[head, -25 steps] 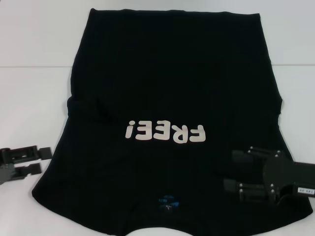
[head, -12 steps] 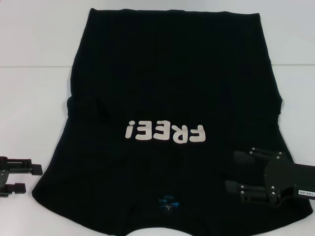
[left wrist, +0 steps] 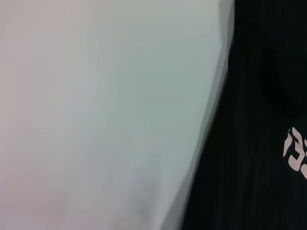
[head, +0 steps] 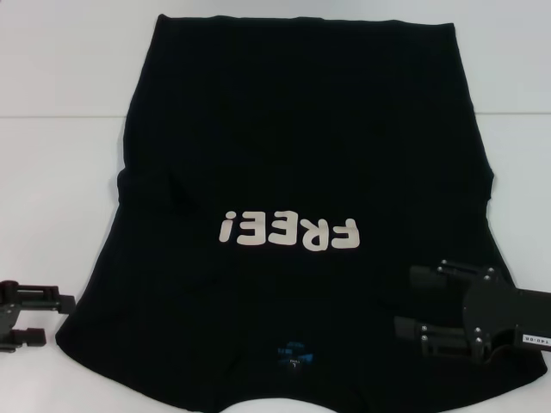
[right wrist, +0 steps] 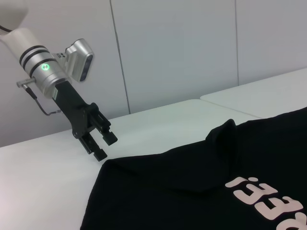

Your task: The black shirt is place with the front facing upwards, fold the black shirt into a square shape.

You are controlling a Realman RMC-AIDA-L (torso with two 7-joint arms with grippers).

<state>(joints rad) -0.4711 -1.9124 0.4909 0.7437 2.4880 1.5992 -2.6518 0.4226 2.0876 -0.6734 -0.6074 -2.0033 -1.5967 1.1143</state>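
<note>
Right gripper (head: 417, 303): over the near right part of the black shirt (head: 301, 146), fingers (head: 428, 275) spread apart, pointing toward the shirt's middle, nothing between them. Whether touching the cloth or hovering just above it, impossible to tell from the head view.

Left gripper (head: 53, 317): at the near left edge of the scene, over the white table (head: 60, 172), just beside the shirt's near left corner, apart from the cloth. Fingers parted and empty, pointing toward the shirt. Same gripper (right wrist: 103, 143) visible from the right wrist view, held above the tabletop close to the shirt's corner, jaws open, a green light glowing on the silver wrist section (right wrist: 45, 67) behind it.

Black shirt: spread flat on the table, front up, covering most of the middle. White letters "FREE!" (head: 288, 231) upside down from the head view, near the centre. Small blue neck label (head: 294, 354) at the near edge, so collar toward the robot and hem far away. Sleeves spread out at the near corners, sides running fairly straight with a slight step on each.

Left wrist view: only bare table surface (left wrist: 96, 105) beside the shirt's edge (left wrist: 259, 120), plus part of the white lettering (left wrist: 296, 155).
</note>
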